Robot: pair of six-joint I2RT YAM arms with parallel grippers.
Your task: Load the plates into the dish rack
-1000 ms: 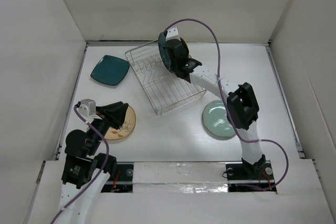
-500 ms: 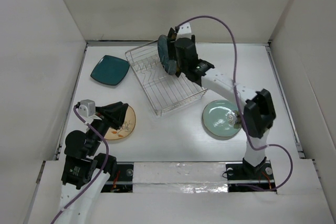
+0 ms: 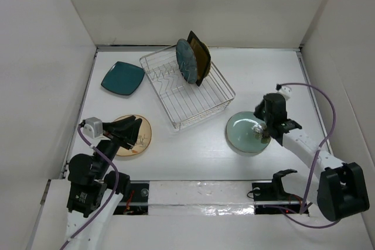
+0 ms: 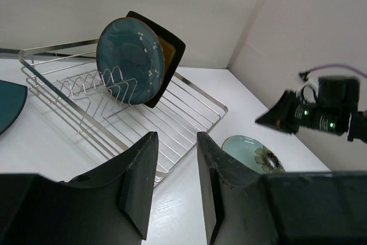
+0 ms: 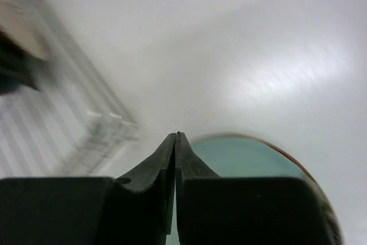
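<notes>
Setting: a robotics laboratory test cell. Indicators are as follows. Plain white panels [image 3: 193, 4] enclose a white table [image 3: 193, 144] on three sides, forming a bare booth. Two robot arms, the left arm [image 3: 94, 168] and the right arm [image 3: 302, 144], are mounted at the near table edge beside a glossy taped strip [image 3: 199, 190]. Purple cables [image 4: 335, 66] run exposed along the arms. The kitchenware, a wire dish rack [image 3: 193, 100] and plates [image 3: 122, 78], sits directly on the table.
</notes>
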